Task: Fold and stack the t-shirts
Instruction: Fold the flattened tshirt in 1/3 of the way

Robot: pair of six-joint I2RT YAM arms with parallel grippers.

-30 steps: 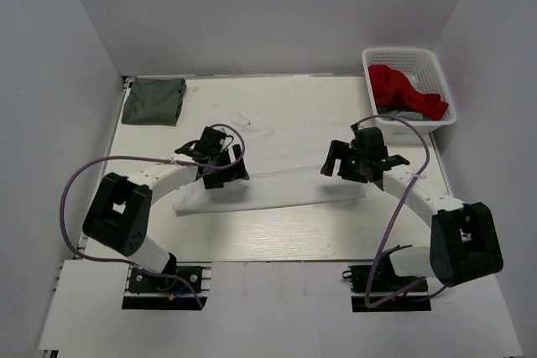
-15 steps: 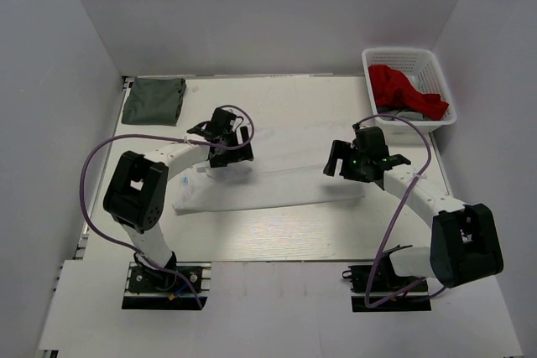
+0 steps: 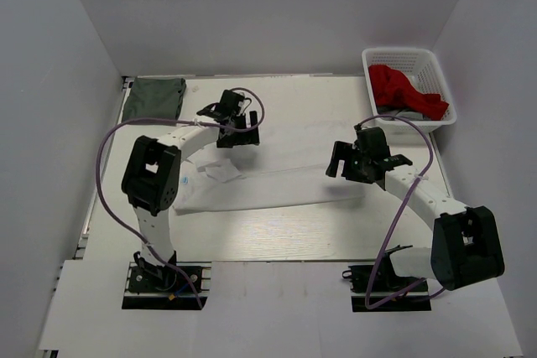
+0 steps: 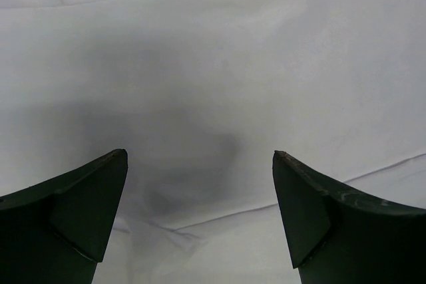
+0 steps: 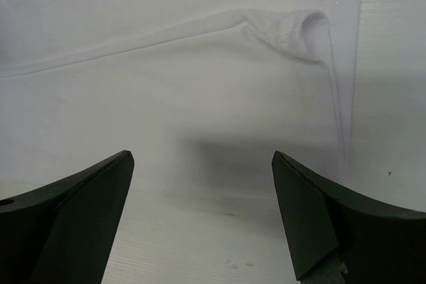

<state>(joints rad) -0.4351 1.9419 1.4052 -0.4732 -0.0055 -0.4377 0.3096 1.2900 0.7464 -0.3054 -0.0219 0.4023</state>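
Note:
A white t-shirt lies spread across the middle of the table, its near edge folded into a long band. My left gripper is open and empty over the shirt's far left part. The left wrist view shows only white cloth with a crease between the fingers. My right gripper is open and empty above the shirt's right end. The right wrist view shows the cloth, a curled hem and bare table. A folded green shirt lies at the far left corner.
A white basket stands at the far right and holds a red shirt over grey cloth. White walls enclose the table on three sides. Purple cables loop off both arms.
My left gripper has moved away from the shirt's near left fold toward the far side, open, leaving a small flap of cloth behind. The right gripper has barely moved.

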